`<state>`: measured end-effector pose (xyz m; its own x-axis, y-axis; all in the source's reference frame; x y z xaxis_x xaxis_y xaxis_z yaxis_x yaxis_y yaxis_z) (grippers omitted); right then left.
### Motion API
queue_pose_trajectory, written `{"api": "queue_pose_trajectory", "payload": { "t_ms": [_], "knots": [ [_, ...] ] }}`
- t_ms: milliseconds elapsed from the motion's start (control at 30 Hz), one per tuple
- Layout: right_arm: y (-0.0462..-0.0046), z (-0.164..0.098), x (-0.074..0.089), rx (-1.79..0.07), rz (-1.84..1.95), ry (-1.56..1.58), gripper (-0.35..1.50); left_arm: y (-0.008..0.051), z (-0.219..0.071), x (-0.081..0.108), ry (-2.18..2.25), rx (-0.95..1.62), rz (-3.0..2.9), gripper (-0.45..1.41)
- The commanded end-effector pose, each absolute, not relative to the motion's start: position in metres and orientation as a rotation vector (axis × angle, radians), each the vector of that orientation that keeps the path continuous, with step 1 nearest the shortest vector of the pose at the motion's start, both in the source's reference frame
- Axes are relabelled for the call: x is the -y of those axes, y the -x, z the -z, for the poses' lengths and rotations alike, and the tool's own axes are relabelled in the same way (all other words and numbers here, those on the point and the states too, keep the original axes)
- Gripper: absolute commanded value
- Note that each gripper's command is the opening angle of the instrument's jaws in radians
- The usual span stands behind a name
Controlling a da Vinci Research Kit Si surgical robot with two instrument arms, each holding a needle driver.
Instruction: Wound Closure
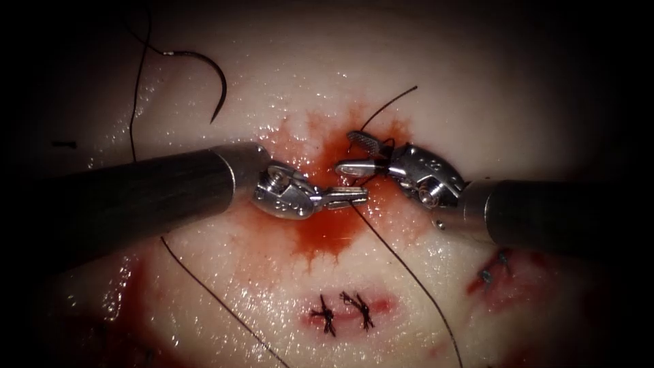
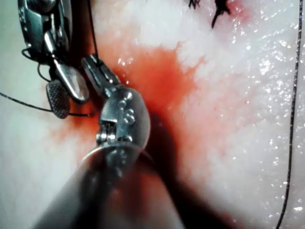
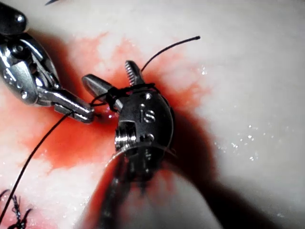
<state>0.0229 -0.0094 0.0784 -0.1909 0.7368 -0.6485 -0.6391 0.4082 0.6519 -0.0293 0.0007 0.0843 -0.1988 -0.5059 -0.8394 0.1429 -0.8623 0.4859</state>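
The needle (image 1: 208,80) lies free on the tissue (image 1: 477,102) at about ten o'clock, clear of both tools. Left tool (image 1: 347,197), jaws pressed together, pinches the thread (image 1: 409,269) over the red fluid (image 1: 327,232). Right tool (image 1: 360,153) at three o'clock has jaws spread, thread looped round them.

thread (image 1: 409,269) crossing between tools, needle (image 1: 216,85) well apart — bare tissue (image 1: 511,88) around
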Motion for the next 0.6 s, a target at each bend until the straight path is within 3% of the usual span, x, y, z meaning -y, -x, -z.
{"api": "queue_pose_trajectory", "payload": {
  "t_ms": [33,600],
  "knots": [
    [-0.0228,-0.0794,0.0095,-1.265,-1.269,-0.096,1.33,0.03,-0.0848,-0.0015,-1.656,0.415,2.111,-0.45],
    [-0.019,-0.0808,0.0085,-1.313,-1.519,-0.221,1.3,0.0322,-0.0854,-0.0043,-1.668,0.415,2.126,-0.45]
  ]
}}
